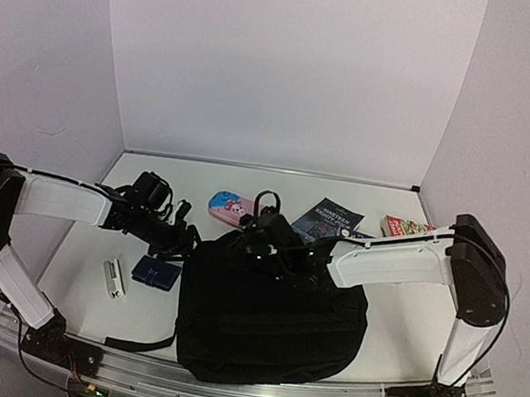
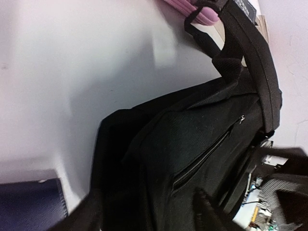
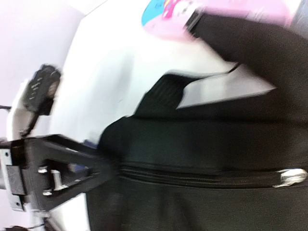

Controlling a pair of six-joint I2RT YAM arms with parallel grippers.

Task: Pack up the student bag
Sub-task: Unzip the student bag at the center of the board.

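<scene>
The student bag (image 1: 270, 319), a large black backpack, lies flat at the table's front centre. My left gripper (image 1: 179, 237) is at its upper left corner. In the left wrist view its dark fingers (image 2: 84, 214) stand apart, open, over the bag's side (image 2: 192, 144) near a short zipper (image 2: 202, 159). My right gripper (image 1: 274, 243) hovers over the bag's top edge. The right wrist view is blurred. The gripper (image 3: 151, 207) shows faint fingers standing apart, open, just above the fabric below the long zipper (image 3: 202, 175) with its metal pull (image 3: 288, 177).
A dark blue flat pouch (image 1: 156, 272) and a small white object (image 1: 114, 279) lie left of the bag. Behind it are a pink pencil case (image 1: 229, 207), a dark book (image 1: 328, 220) and a red-and-green packet (image 1: 405, 227). White walls enclose the table.
</scene>
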